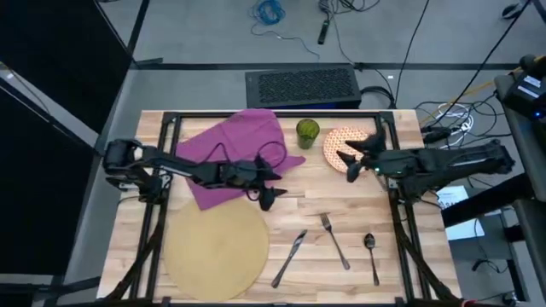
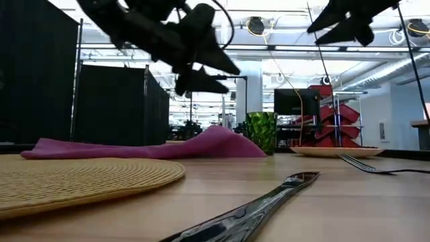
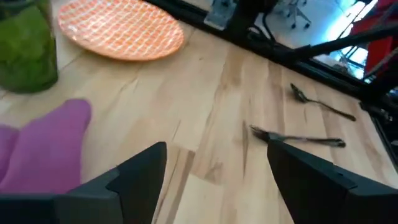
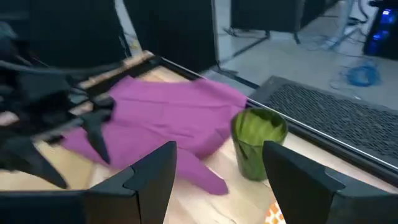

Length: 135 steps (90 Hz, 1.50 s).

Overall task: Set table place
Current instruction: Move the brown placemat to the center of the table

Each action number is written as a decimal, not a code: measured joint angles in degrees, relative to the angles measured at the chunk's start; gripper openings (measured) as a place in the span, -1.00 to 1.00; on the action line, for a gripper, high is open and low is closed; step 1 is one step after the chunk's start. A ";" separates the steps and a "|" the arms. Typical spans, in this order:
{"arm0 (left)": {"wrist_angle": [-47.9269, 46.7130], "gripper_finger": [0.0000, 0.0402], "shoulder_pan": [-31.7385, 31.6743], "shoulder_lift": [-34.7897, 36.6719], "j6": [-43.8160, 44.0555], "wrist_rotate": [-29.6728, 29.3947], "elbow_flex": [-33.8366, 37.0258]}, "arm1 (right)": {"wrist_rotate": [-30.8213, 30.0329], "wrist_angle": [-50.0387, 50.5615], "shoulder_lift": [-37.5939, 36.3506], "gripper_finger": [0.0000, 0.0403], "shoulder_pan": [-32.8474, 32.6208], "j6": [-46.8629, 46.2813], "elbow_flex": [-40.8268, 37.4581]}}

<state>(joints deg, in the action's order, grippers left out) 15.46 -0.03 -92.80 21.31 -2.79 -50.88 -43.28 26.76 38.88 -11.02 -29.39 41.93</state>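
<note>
Woven tan mat [image 1: 215, 249] (light, floppy): pinch its rim; left tool [image 1: 267, 199] and right tool [image 1: 351, 162] gape wide, empty.

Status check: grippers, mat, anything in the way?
Left gripper open above table; right gripper open over plate. Mat bare. Nothing blocking.

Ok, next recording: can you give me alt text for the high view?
Two dark arms hover with open pincers over a wooden table: the left pincer beside a purple cloth, the right pincer over a red-and-cream plate. A green glass, tan round mat, knife, fork and spoon lie around.
</note>
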 joint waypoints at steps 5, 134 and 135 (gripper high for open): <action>-4.68 0.32 -0.04 0.96 -0.62 1.64 -0.32 | -1.05 0.62 -1.52 0.12 -1.62 0.00 0.00; -49.40 0.05 27.23 1.54 33.93 -4.03 0.92 | -4.37 3.43 -11.61 0.12 -5.53 7.65 -0.04; -49.31 0.05 27.28 1.21 33.92 -3.87 0.92 | -4.37 3.44 -11.61 0.12 -5.53 7.64 -0.04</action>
<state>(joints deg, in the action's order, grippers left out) -33.86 27.24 -91.59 55.23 -6.66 -49.95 -47.66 30.20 27.27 -16.55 -21.75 41.89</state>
